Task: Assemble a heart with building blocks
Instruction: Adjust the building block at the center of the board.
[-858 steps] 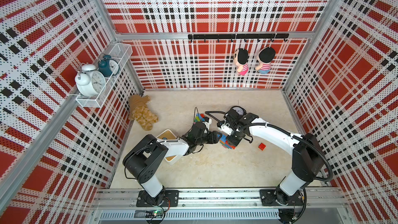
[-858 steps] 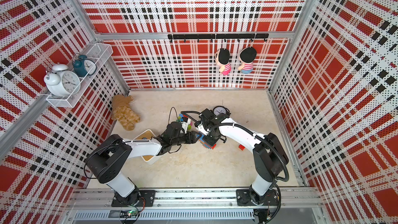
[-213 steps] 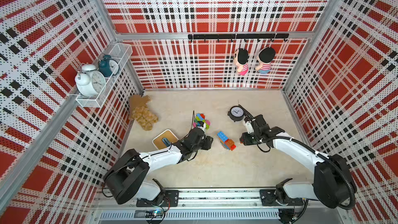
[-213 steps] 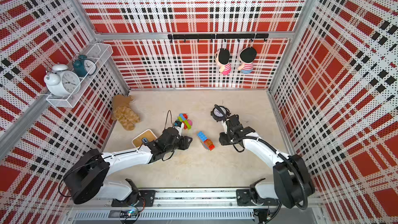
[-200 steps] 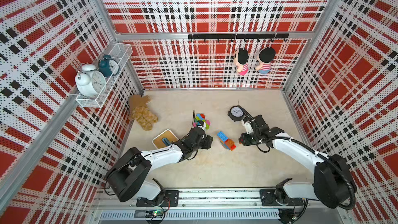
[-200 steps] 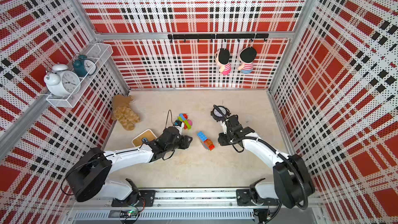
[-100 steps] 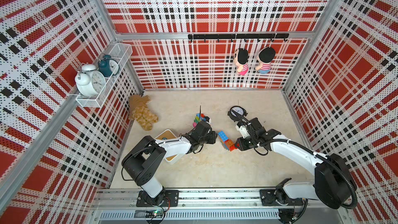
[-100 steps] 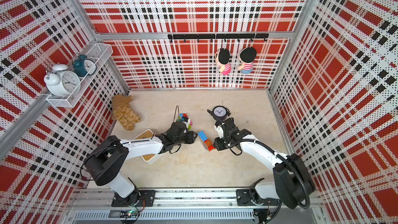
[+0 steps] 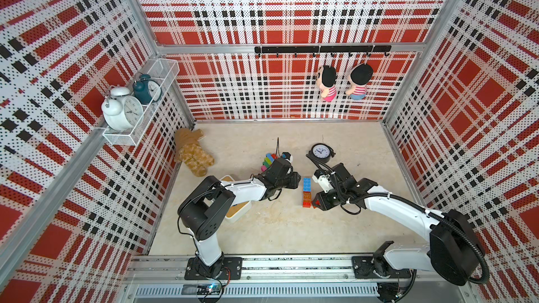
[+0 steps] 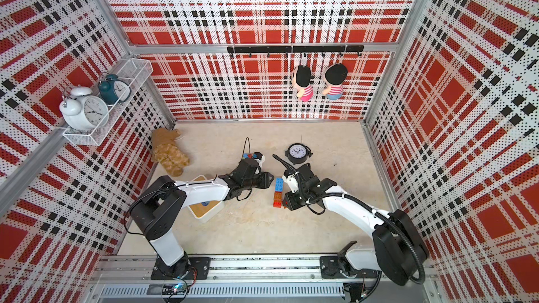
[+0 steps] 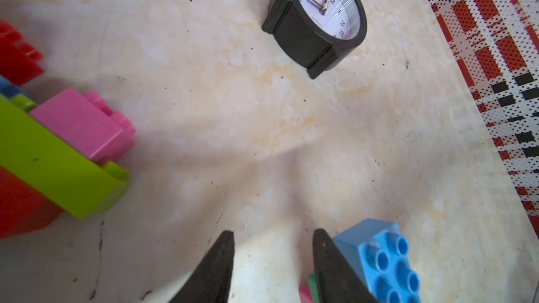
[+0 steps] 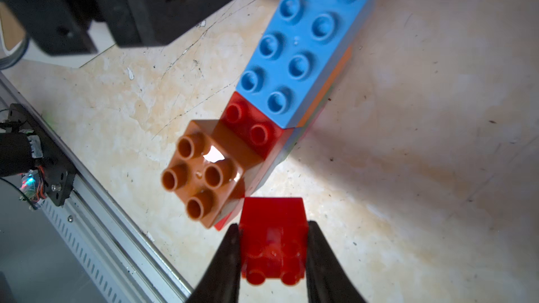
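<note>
Plaid walls box in a beige tabletop (image 9: 262, 228). In both top views I see the block assembly (image 9: 306, 192) (image 10: 278, 192) lying between my left gripper (image 9: 295, 178) and right gripper (image 9: 315, 202), near a black clock (image 9: 320, 153).

From the left wrist, the jaws stand narrowly apart and empty, just beside the blue brick (image 11: 385, 257).

From the right wrist, the jaws clamp a red brick (image 12: 272, 234) just beside the assembly's brown block (image 12: 201, 170).
</note>
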`<state>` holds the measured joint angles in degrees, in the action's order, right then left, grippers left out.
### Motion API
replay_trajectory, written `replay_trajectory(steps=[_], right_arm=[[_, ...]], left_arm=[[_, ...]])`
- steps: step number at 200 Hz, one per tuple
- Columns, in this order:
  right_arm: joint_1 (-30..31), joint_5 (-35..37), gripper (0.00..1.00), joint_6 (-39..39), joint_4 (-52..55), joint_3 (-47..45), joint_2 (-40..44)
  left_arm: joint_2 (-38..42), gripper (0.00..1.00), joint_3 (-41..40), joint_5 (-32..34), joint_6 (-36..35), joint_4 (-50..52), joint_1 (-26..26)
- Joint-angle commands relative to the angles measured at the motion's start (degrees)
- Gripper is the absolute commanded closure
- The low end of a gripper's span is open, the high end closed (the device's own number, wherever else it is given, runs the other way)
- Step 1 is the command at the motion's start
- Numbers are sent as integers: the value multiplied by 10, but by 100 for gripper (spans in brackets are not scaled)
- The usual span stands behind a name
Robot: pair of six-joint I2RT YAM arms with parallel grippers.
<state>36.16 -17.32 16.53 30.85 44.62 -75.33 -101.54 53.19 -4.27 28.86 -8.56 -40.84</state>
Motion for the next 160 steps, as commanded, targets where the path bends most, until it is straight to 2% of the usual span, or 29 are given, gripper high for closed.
replay_trajectory(steps=[1,90,117,140,160], right_arm=[[13,-15,100,0,-10,-6,-1],[65,-17,100,17,-57,5,-22],[65,37,100,9,-48,12,30],[34,78,100,1,-49,29,80],[-6,113,100,-2,-50,63,69]], left_arm=[[-9,52,17,-8,-10,-6,5],[26,52,-17,-7,9,-31,44],[52,52,-32,7,10,-32,51],[96,49,-55,25,10,-36,47],[145,47,-78,60,1,-30,28]])
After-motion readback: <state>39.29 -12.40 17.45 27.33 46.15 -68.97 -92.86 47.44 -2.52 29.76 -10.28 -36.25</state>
